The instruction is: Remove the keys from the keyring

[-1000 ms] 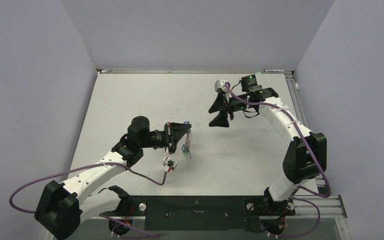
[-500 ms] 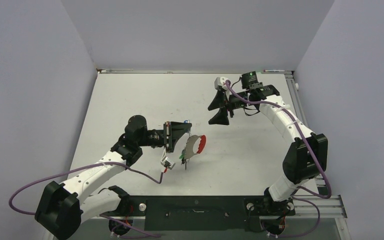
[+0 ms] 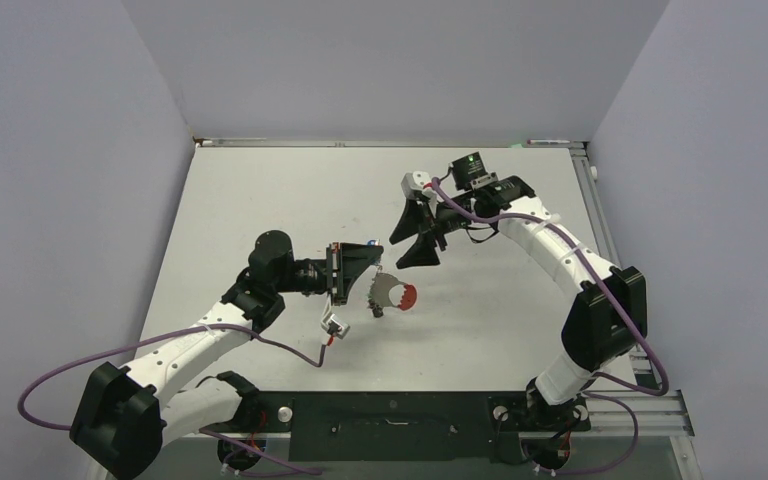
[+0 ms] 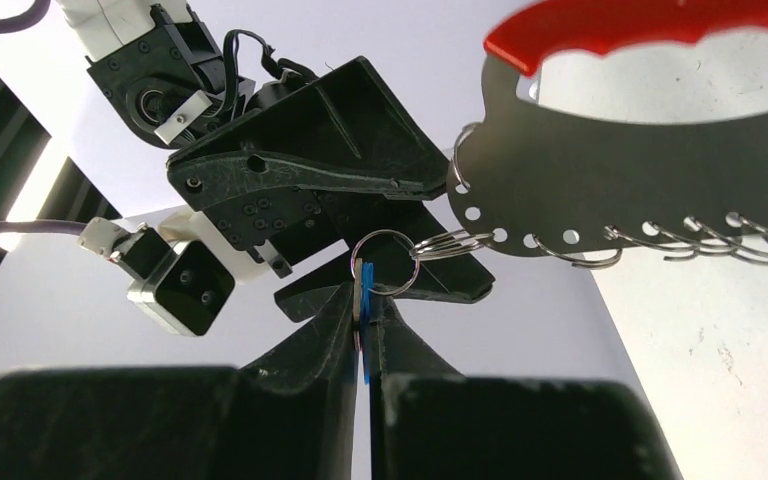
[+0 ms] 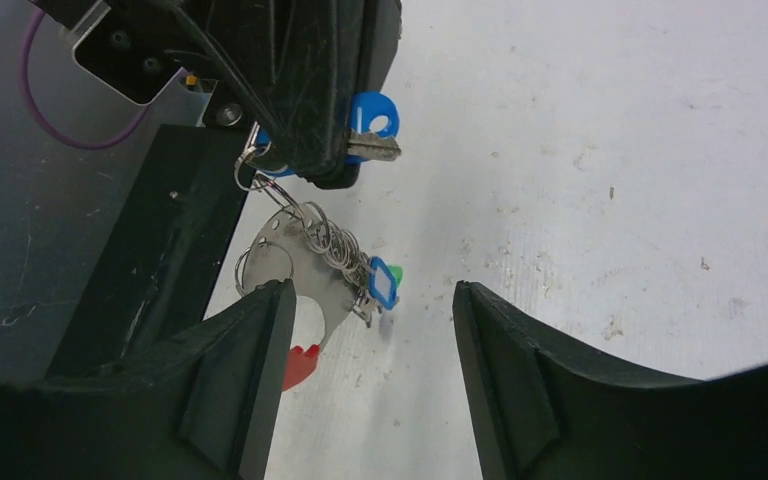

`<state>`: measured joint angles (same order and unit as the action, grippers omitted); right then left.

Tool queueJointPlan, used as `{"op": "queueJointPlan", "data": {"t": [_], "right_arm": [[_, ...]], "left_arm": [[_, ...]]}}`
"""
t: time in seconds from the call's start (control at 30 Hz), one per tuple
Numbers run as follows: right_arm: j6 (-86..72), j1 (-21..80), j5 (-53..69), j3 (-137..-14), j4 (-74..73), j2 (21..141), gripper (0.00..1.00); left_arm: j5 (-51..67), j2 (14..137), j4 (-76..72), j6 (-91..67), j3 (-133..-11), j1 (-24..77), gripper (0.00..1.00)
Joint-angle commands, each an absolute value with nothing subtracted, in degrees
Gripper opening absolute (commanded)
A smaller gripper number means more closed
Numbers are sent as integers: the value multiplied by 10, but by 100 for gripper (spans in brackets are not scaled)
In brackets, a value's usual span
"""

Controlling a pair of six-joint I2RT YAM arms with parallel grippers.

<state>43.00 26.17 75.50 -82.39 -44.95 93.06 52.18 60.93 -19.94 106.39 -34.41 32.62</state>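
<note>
Left pincer [image 4: 365, 300] clamps a blue-tagged key [image 5: 372, 113], mostly hidden between its fingers; keyring [image 4: 600, 170] dangles; right pincer [image 5: 365, 370] gapes empty.

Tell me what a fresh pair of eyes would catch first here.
Mid-table, the silvery-grey metal keyring plate with a bright red edge dangles from a small blue-tagged metal key pinched in the shut left claw. Just beyond it, the right claw hovers open, pointed at the plate and holding nothing. More small tagged keys hang along the plate's row of wire rings.
</note>
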Motion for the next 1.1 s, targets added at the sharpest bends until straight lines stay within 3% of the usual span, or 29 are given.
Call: {"op": "queueJointPlan", "data": {"t": [0.0,0.77,1.07], "right_arm": [[451,283,804,-843,-428,932,59],[459,330,845,-819,-429,963,31],[468,331,852,-831,-446,969,12]], "left_arm": [[545,597,-235,1056,-345,320,0],[547,592,-243,1038,-337,309,0],[543,589,-227,1036,-338,307,0]]}}
